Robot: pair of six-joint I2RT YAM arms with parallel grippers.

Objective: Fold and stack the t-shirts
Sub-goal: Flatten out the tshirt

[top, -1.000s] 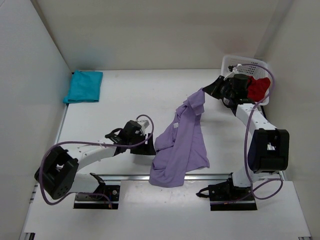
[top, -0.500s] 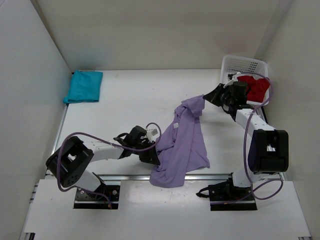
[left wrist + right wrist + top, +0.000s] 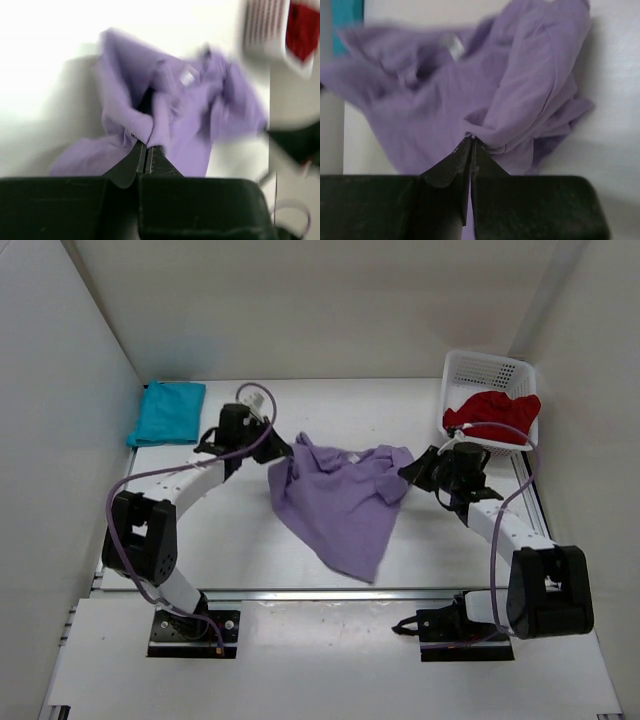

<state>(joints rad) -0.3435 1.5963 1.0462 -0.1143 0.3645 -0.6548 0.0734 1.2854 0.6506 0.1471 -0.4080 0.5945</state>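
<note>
The purple shirt (image 3: pixel 340 505) is spread mid-table, stretched between both arms. Its upper edge runs left to right across the table (image 3: pixel 220 540), and the cloth below narrows to a point aimed at the near edge. The left tool (image 3: pixel 281 462) is clenched on its left corner, and the right tool (image 3: pixel 407 471) on a bunched fold at its right end. The teal shirt (image 3: pixel 167 412) lies folded far left, long axis front to back. The red shirt (image 3: pixel 492 410) sits heaped in the basket (image 3: pixel 487 363).
</note>
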